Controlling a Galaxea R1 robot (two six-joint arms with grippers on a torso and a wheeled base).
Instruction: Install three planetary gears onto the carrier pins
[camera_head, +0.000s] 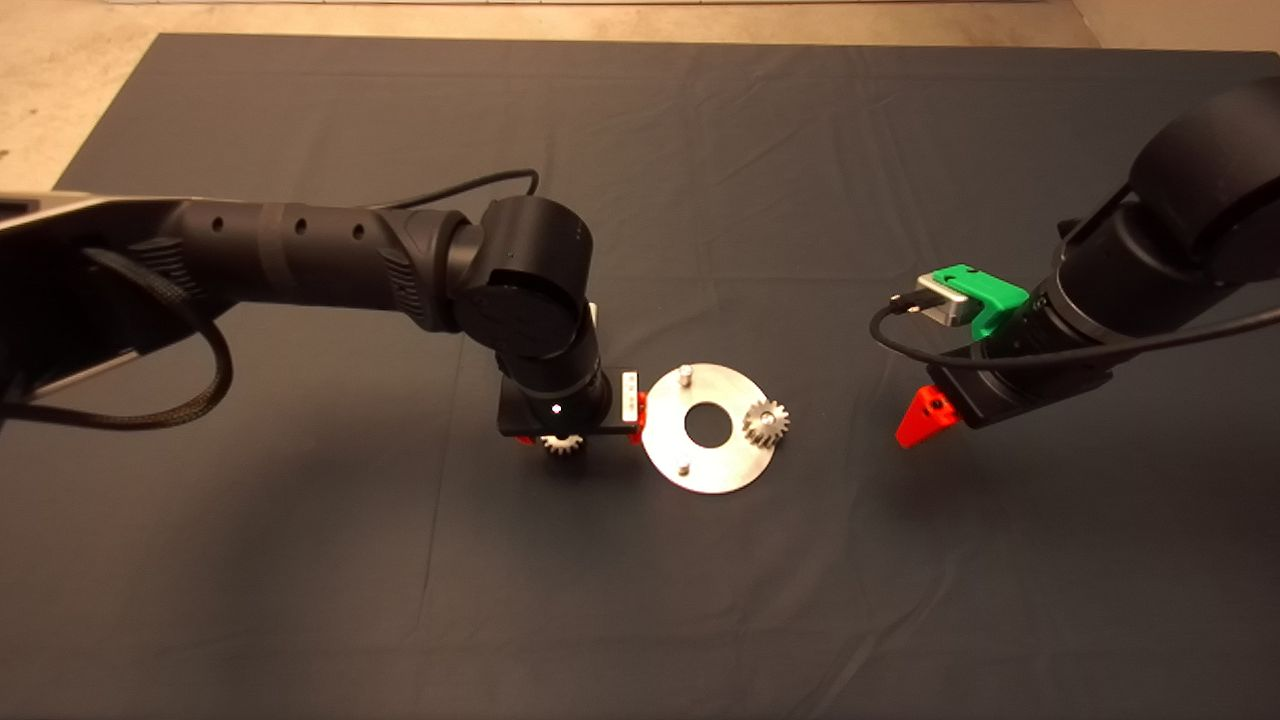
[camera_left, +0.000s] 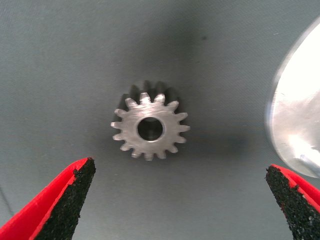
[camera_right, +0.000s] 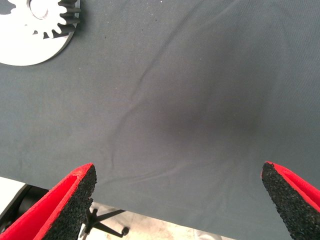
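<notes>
Left gripper (camera_left: 180, 200) fingers spread wide over loose gear (camera_left: 149, 128) lying betw them on dark mat (camera_head: 300, 560), disc (camera_head: 710, 428) beside w/ one gear on pin (camera_head: 766, 423), right gripper (camera_right: 182, 200) fingers spread, nothing held, pale floor (camera_head: 60, 70) past desk edge.

- The left arm (camera_head: 330, 260) reaches in from the left, its wrist bent straight down over the mat.
- The left gripper (camera_left: 182, 200) points downward, its red fingers (camera_left: 55, 205) spread wide, nothing between them.
- The right arm (camera_head: 1160, 250) enters from the right, angled downward.
- The right gripper (camera_right: 180, 200) hangs above the mat, fingers apart.
</notes>
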